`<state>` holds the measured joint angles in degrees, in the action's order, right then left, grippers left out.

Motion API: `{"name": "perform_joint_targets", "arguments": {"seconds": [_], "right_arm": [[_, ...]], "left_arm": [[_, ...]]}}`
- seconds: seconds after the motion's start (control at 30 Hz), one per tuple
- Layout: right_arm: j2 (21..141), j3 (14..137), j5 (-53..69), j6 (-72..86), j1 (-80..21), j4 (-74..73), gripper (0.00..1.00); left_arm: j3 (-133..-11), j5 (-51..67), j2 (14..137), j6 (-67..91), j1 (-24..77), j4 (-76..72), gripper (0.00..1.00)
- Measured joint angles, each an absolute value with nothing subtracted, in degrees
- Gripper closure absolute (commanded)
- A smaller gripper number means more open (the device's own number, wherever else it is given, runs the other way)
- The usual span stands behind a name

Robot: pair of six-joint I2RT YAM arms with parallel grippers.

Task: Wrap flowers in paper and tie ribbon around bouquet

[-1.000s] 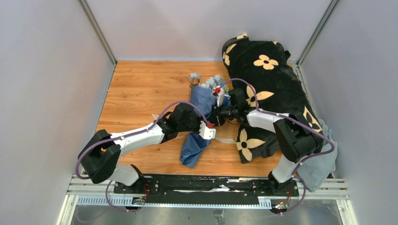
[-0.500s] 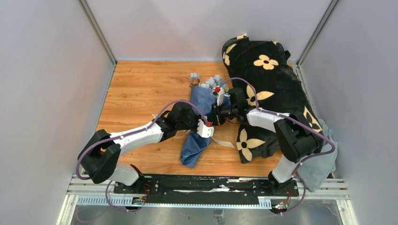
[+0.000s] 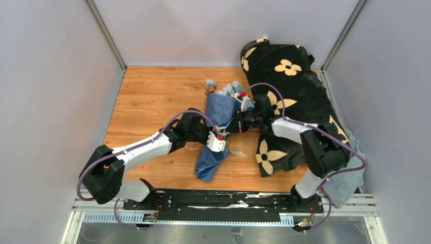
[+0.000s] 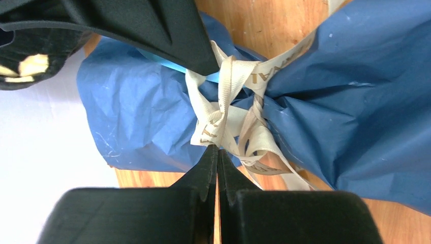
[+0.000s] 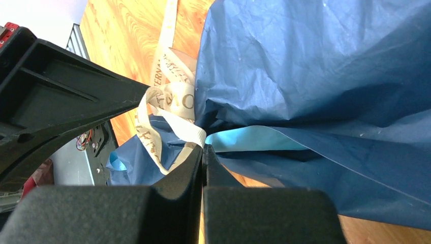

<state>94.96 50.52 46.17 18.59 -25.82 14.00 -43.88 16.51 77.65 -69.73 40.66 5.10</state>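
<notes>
The left claw (image 4: 217,151) and the right claw (image 5: 203,148) are both shut tight, pinching the ribbon (image 4: 227,86). The bouquet (image 3: 217,108) lies flat, flowers (image 3: 228,90) pointing at the back wall.

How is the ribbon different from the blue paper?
The ribbon is a narrow cream band with letters on it; the paper is a wide, crinkly dark blue sheet with light blue inside. The ribbon is knotted around the middle; the paper is squeezed there and flares out either side. Both are thin and bendy.
</notes>
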Motion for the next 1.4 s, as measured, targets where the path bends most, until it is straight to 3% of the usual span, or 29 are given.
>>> {"name": "perform_joint_targets", "arguments": {"seconds": [0.07, 0.17, 0.23, 0.53, 0.8, 0.87, 0.93, 0.97, 1.2, 1.4], "right_arm": [[94.85, 50.06, 45.32, 19.11, -25.82, 14.17, 1.0], [94.54, 49.36, 44.58, 19.73, -25.71, 14.24, 1.0], [94.54, 49.04, 44.49, 19.94, -25.71, 14.35, 1.0], [94.3, 48.36, 44.45, 19.94, -25.74, 14.61, 1.0], [93.23, 48.34, 44.25, 19.7, -25.76, 14.57, 1.0], [93.08, 48.31, 44.07, 19.68, -25.76, 14.57, 1.0], [92.97, 48.23, 43.75, 19.68, -25.76, 14.55, 1.0], [92.92, 48.14, 43.55, 19.7, -25.76, 14.55, 1.0], [91.61, 46.09, 42.15, 19.7, -25.78, 14.09, 1.0], [89.82, 42.78, 41.17, 19.22, -25.78, 11.46, 1.0]], "left_arm": [[-43.88, 16.64, 77.49, -70.13, 40.66, 6.52, 0.98], [-43.88, 16.64, 77.34, -70.78, 40.51, 9.34, 0.55], [-43.92, 16.78, 77.17, -71.42, 40.14, 11.79, 0.42], [-45.25, 16.03, 77.28, -73.67, 32.58, 21.96, 0.39], [-42.7, 15.92, 81.91, -73.41, 32.42, 18.15, 0.47], [-41.98, 16.01, 82.5, -72.86, 32.42, 15.97, 0.63], [-40.93, 15.97, 82.94, -72.66, 32.42, 13.65, 0.91], [-40.1, 15.94, 83.33, -73.1, 32.42, 12.23, 1.0], [-38.13, 13.39, 83.92, -71.99, 31.86, 7.44, 1.0], [-38.52, 11.2, 83.68, -71.24, 25.78, 6.13, 1.0]]}}
